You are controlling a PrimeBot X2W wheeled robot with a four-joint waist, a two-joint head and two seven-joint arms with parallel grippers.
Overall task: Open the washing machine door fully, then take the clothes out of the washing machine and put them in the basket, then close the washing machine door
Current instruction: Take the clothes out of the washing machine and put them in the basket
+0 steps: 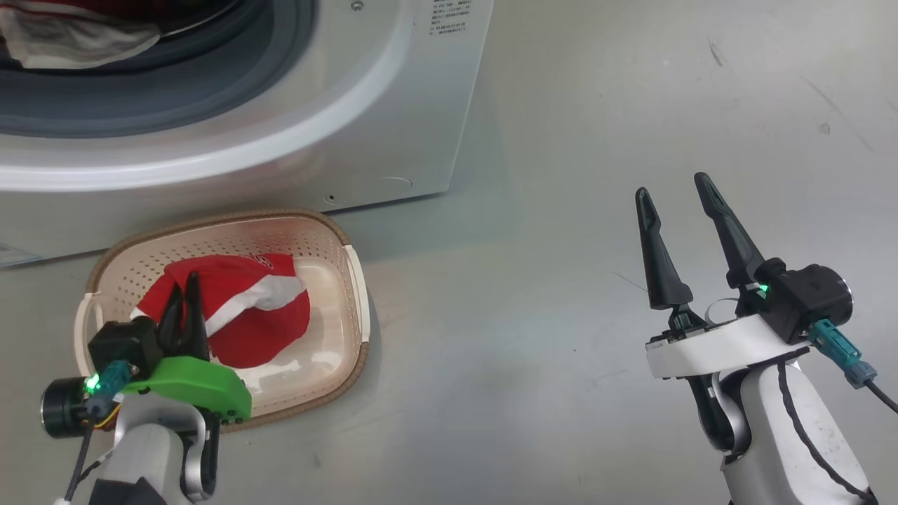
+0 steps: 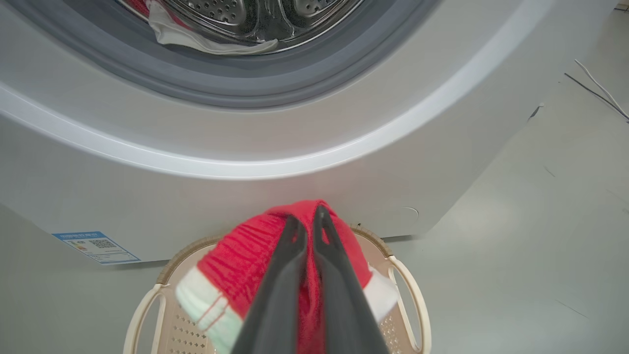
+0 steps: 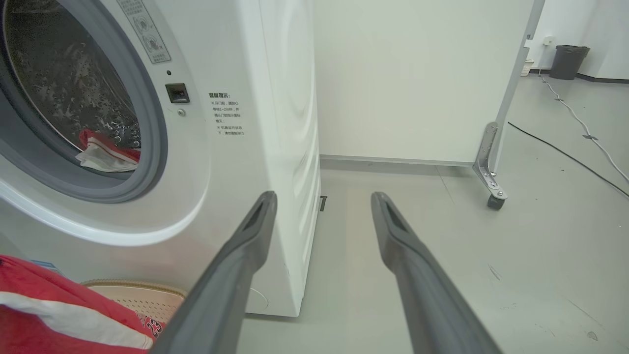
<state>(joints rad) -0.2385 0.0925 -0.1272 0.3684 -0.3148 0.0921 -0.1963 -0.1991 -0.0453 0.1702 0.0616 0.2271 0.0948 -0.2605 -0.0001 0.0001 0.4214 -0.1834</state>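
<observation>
1. One washing machine (image 1: 393, 105) stands at the upper left, and one red-and-white garment (image 1: 70, 35) lies inside it.
2. Left gripper (image 1: 185, 282): jaws pressed together, pinching a second red garment (image 1: 259, 308).
3. One basket (image 1: 354, 280) sits on the floor (image 1: 561, 210) before the machine, with the pinched garment over it.
4. Right gripper (image 1: 672, 185): jaws spread and empty, above the floor.

Head camera looks down; both wrist cameras face the washing machine (image 2: 314, 147), all sharing the basket (image 1: 245, 214).
</observation>
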